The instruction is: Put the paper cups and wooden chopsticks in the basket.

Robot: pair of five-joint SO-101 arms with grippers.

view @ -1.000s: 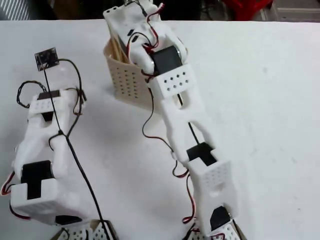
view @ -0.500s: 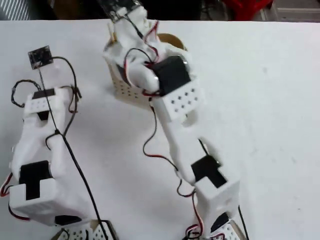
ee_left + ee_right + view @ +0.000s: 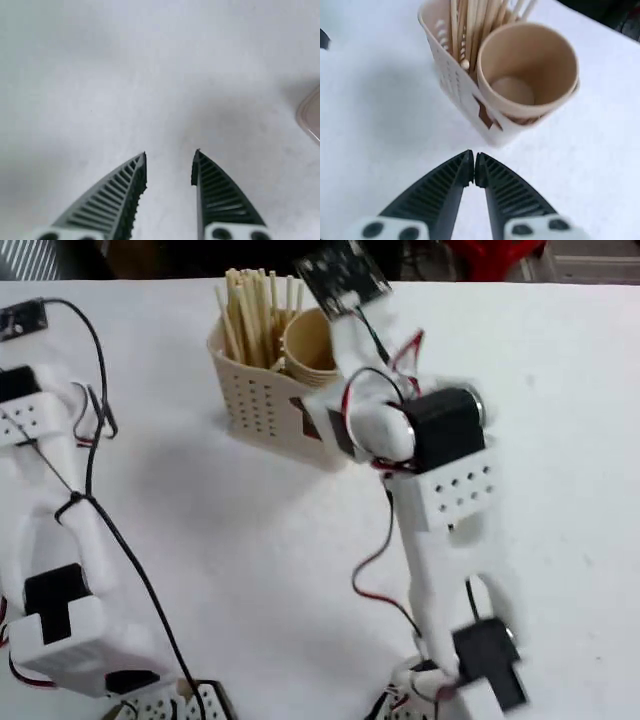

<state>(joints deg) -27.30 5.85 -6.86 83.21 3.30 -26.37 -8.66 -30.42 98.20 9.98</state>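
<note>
Jaws first: the right gripper (image 3: 473, 170) is clenched on nothing, its ribbed tips meeting, while the left gripper (image 3: 170, 167) stands released, with a plain gap and only bare surface beyond it. Both of the task's things sit in the basket (image 3: 451, 75). The wooden chopsticks (image 3: 470, 25) stand upright in a bundle on one side, and the paper cup (image 3: 530, 70) sits mouth-up beside them, touching them. A second rim just under the cup's lip suggests more than one cup nested together, though I cannot be sure from this angle. In the high view the basket (image 3: 255, 405) stands on the table (image 3: 560, 390) close to its far edge, left of the middle, with the chopsticks (image 3: 255, 310) toward the left edge and the cup (image 3: 310, 340) toward the right. I judge the placing step finished, with the task at or near its end. The next move calls only for drawing the right arm (image 3: 440, 500) away from the basket without knocking it or catching the chopstick tips. That arm rises from the near edge, bends at the elbow and leans toward the basket's near right side, its gripper aimed down at the table just in front of the basket wall, apart from it. The left arm (image 3: 60, 570) lies folded along the left edge, well apart from the basket, its gripper pointing down.
</note>
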